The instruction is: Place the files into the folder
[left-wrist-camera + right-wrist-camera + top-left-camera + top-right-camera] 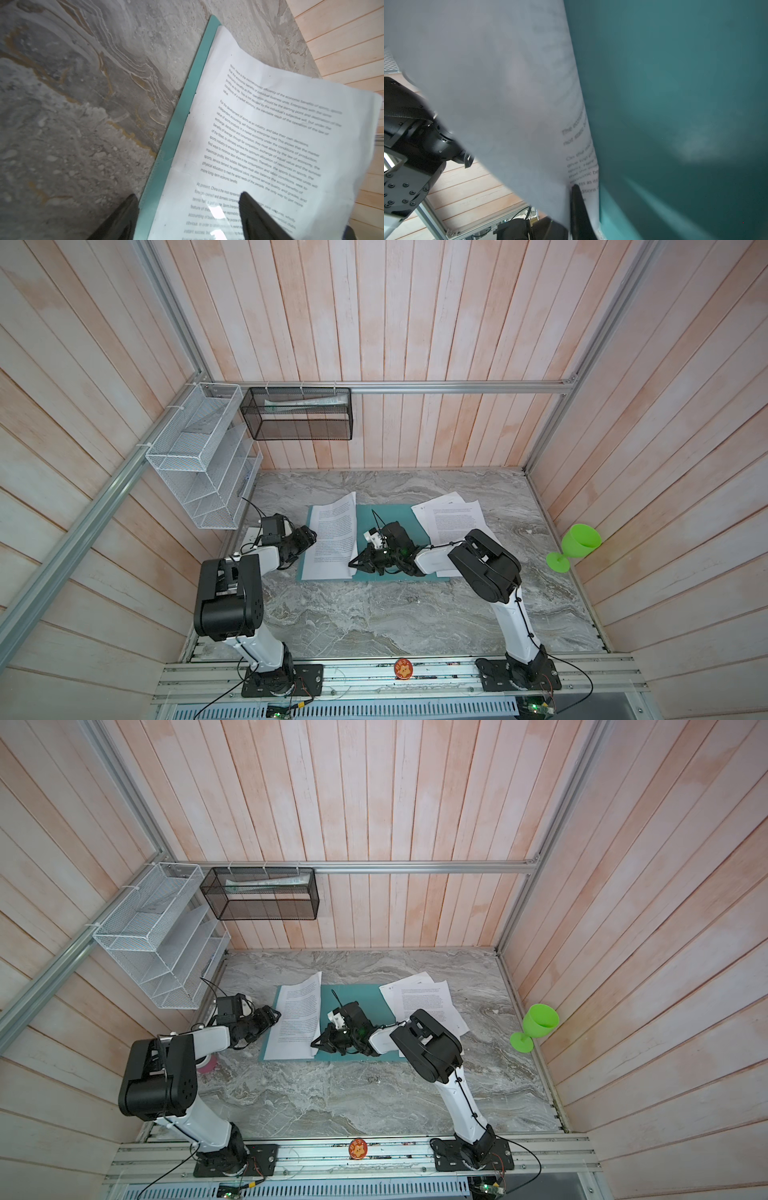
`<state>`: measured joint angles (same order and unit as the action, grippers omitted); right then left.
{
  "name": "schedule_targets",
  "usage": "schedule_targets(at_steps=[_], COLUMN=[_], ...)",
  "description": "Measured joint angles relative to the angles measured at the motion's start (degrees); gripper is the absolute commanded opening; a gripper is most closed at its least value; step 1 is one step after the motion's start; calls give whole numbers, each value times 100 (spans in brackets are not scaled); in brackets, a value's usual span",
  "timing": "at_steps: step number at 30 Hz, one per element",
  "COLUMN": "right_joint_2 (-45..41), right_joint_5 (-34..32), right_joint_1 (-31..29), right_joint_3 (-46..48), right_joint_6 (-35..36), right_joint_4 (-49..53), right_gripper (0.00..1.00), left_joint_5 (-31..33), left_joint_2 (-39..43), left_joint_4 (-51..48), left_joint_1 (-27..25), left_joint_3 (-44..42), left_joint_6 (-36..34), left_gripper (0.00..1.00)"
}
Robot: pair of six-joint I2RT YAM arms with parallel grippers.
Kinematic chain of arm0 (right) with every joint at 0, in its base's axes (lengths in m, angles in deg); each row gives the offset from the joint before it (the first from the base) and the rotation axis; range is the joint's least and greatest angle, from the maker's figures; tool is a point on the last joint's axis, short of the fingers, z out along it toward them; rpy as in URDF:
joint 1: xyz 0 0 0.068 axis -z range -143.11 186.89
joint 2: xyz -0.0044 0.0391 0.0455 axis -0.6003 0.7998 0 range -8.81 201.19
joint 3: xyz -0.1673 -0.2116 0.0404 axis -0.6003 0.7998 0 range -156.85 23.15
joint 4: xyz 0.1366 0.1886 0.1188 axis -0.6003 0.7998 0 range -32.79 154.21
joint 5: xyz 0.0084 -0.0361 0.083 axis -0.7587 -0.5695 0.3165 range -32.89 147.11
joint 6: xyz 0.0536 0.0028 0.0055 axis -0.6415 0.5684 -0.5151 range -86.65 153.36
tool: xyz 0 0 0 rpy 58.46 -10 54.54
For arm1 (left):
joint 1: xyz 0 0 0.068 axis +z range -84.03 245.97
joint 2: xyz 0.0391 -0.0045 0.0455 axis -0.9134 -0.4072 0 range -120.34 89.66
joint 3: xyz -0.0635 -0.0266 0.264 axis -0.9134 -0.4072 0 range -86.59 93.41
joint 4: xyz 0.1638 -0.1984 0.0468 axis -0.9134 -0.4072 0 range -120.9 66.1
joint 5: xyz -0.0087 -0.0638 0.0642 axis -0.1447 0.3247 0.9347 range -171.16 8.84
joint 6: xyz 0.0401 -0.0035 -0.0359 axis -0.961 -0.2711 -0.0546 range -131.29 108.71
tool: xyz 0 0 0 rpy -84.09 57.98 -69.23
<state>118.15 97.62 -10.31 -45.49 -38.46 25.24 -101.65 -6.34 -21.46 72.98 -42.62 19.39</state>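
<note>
Two arms: both are reaching in from the near side over the marbled tabletop (374,614) toward the folder (386,512), which is showing in both top views.
Left arm (266,556): its elbow is standing high at the near left, and the forearm is sloping down and rightward to the folder's left edge.
Left gripper (309,537): its jaws are standing spread and holding nothing. The left wrist view is showing one finger (124,214) hanging over bare tabletop and the other over the printed sheet (270,145).
Right arm (486,568): it is folding sharply at the elbow, and the forearm is running leftward, low across the folder's near right half.
Right gripper (356,565): its jaws are pressing together on the sheet's near right corner. The right wrist view is showing one finger (576,203) against the paper.
Folder: teal, it is lying open and flat in the middle of the tabletop.
Sheet: it is lying on the folder's left half, with its right edge curling up off the teal.
Remaining files (453,516): a loose stack is resting at the folder's right edge, partly hidden by the right arm.
</note>
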Motion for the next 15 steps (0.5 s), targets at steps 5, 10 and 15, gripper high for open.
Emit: schedule_targets(at_steps=[5, 10, 15], right_joint_2=[7, 7, 7], right_joint_5=[-39, -83, -109], right_joint_1=[26, 197, 498], right_joint_3=[35, 33, -72], right_joint_6=[-63, -85, -136], right_joint_4=[-153, -315, -361], right_gripper=[0, 0, 0], left_joint_5=[0, 0, -2], left_joint_2=[0, 0, -9], left_joint_4=[2, 4, 13], left_joint_1=[0, 0, 2], left_joint_3=[-2, -2, -2], left_joint_6=[2, 2, 4], left_gripper=[78, 78, 77])
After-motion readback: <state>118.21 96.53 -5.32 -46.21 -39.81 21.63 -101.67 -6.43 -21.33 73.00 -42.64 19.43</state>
